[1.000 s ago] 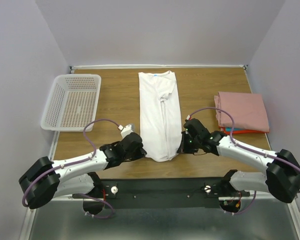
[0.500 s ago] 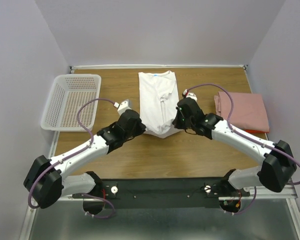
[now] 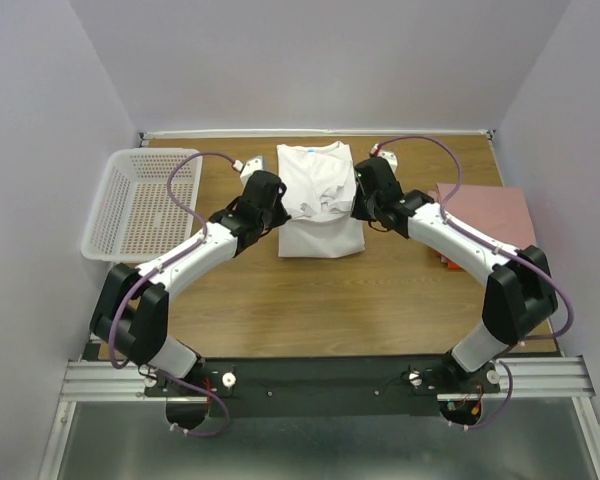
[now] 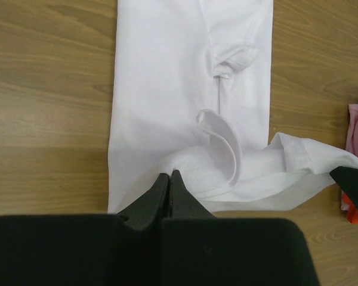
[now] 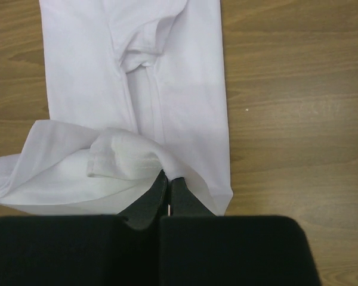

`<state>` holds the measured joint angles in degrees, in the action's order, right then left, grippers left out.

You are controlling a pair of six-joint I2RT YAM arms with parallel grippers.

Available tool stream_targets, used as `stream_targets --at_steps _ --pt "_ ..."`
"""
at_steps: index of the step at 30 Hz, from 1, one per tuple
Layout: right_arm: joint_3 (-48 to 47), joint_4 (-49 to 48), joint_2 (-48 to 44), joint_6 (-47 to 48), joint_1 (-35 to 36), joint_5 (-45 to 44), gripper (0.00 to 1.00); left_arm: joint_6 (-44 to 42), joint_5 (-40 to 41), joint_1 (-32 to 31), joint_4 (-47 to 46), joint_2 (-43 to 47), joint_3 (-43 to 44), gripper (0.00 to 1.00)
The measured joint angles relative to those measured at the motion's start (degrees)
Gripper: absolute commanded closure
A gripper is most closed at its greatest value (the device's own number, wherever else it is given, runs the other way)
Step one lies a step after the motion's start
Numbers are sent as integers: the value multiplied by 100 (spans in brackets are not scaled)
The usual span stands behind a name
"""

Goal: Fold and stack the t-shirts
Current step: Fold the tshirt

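The left pincer [image 4: 169,176] is clamped shut on one hem corner of the white t-shirt [image 4: 167,89], fingers pressed together with cloth pinched between them. The right pincer [image 5: 166,177] grips the opposite hem corner the same way. Between the two pincers the raised hem sags in a loose fold over the rest of the shirt, which lies flat on the tabletop [image 3: 310,290] ahead of them, collar end beyond. The folded pink t-shirt [image 3: 495,215] lies out past the right pincer's outer side. A white basket [image 3: 145,200] stands well off the left pincer's outer side.
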<state>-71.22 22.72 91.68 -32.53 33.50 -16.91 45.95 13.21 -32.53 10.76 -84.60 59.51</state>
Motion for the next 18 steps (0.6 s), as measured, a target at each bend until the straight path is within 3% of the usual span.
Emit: stream_targets --at_steps 18 --pt "-1320 -232 1672 540 -719 717 99 -975 -431 553 -70 -1690 1484 100"
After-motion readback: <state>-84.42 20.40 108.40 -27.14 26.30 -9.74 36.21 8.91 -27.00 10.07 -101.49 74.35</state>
